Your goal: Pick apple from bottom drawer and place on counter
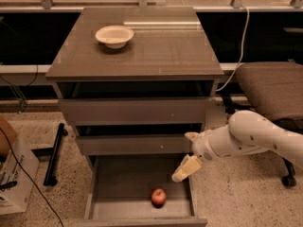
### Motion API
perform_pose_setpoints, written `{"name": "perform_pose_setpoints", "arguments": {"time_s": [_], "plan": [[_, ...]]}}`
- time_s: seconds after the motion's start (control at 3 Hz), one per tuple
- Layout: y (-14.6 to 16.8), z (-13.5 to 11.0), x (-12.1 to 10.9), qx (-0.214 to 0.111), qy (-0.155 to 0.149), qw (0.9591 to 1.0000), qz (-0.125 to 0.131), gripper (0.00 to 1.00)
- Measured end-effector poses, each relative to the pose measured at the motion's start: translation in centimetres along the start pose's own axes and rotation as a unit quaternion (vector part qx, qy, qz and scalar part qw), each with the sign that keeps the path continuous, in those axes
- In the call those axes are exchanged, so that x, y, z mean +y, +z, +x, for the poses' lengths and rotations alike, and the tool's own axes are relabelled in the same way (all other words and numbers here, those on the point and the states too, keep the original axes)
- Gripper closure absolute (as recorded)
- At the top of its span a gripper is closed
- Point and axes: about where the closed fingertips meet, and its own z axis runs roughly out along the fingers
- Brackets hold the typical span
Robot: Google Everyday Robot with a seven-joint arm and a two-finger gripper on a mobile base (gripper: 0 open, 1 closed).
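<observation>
The apple (158, 196), small and red, lies in the open bottom drawer (110, 178) near its front edge, right of centre. My gripper (188, 153) is at the drawer's right side, just under the middle drawer front, above and to the right of the apple and apart from it. Its cream fingers (186, 168) are spread and hold nothing. The white arm reaches in from the right. The counter (161, 51) is the glossy grey-brown top of the cabinet.
A white bowl (114, 35) sits on the counter at the back left. A padded chair (272, 86) stands to the right of the cabinet. A cardboard box (12, 174) and a black bar (53, 155) lie on the floor at the left.
</observation>
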Motion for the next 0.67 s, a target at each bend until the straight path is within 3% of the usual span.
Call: {"name": "perform_pose_setpoints", "arguments": {"time_s": [0.33,0.67], "plan": [[3.8,2.5,-0.2,0.010,0.022,0.9996,-0.014,0.00],[7.7,5.5,0.0,0.023,0.024,0.9994,-0.010,0.00]]}}
